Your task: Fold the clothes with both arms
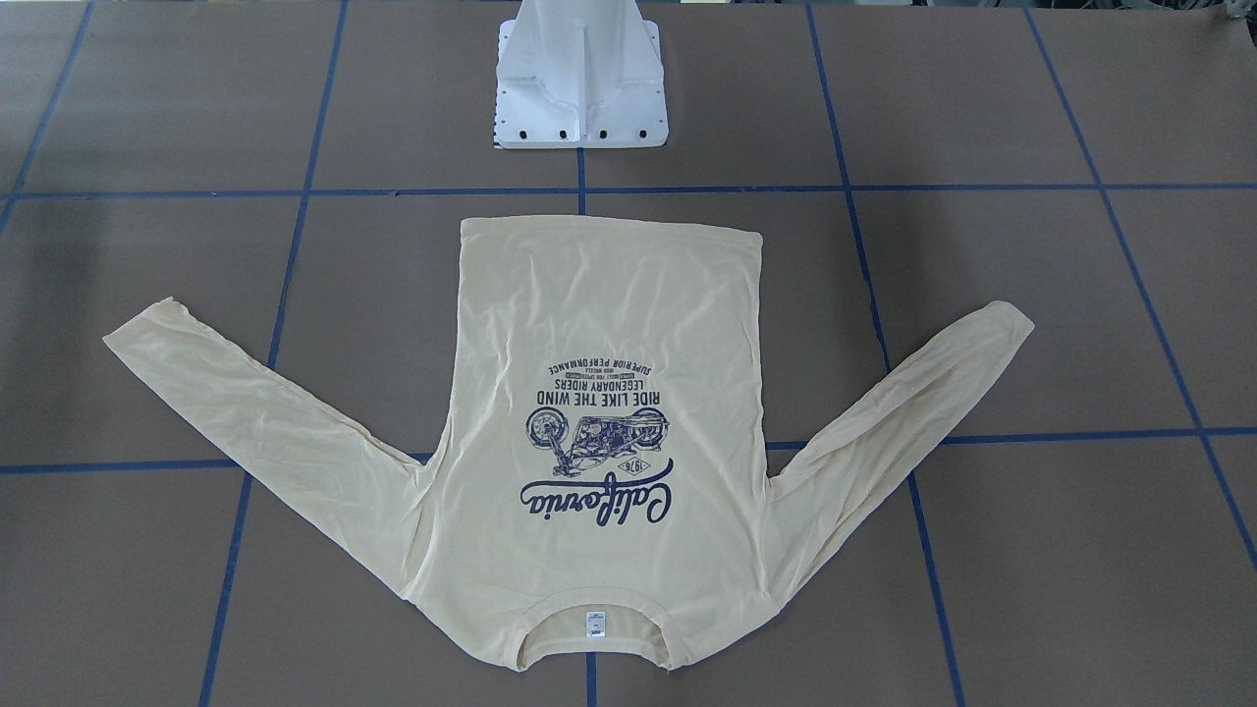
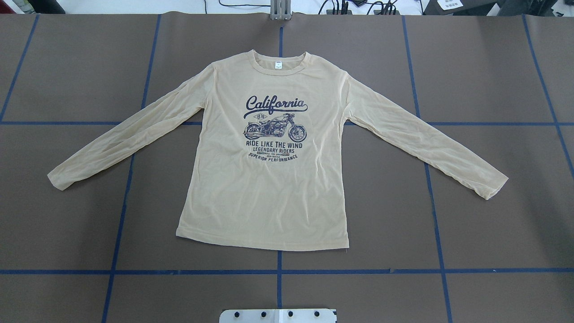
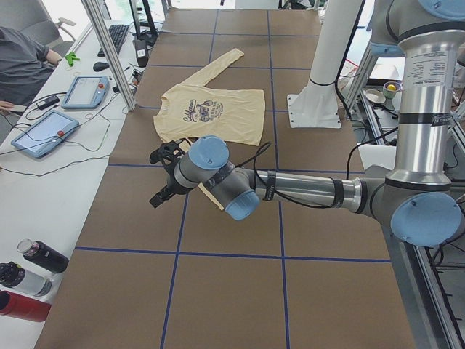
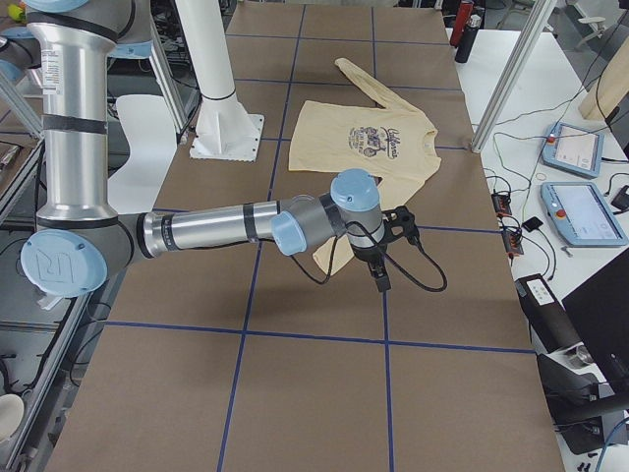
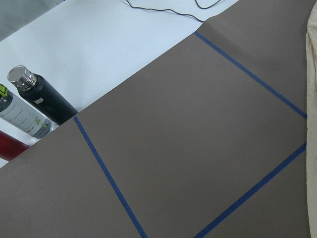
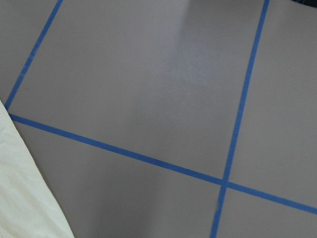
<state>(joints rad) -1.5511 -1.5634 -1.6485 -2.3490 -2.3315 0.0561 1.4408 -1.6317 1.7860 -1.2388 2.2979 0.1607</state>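
Cream-yellow cotton, thin: the T-shirt [image 2: 269,188] lies flat and print-up at the middle of the brown table [image 2: 67,224]. Its hem is nearer the white pedestal base [image 1: 579,88] and its collar is on the far side. The left sleeve [image 2: 125,139] and right sleeve [image 2: 426,143] are spread outward and slant back toward the hem. No fold has been made.

The left gripper [image 3: 163,182] hangs above the table off the left sleeve's end, and the right gripper [image 4: 378,270] likewise off the right. Both are apart from the cloth, and each wrist view catches only a strip of fabric at its edge. Both show in the side views only, so whether the fingers are parted or closed cannot be told. Neither holds anything visible.

Assessment: the step in hand is the approach to the sleeves. Recommended:
- Descend at the cuffs and pinch both layers.
- Lift only slightly, as thin fabric drags and creases.
- Move both arms together, carrying the sleeves across the body evenly.
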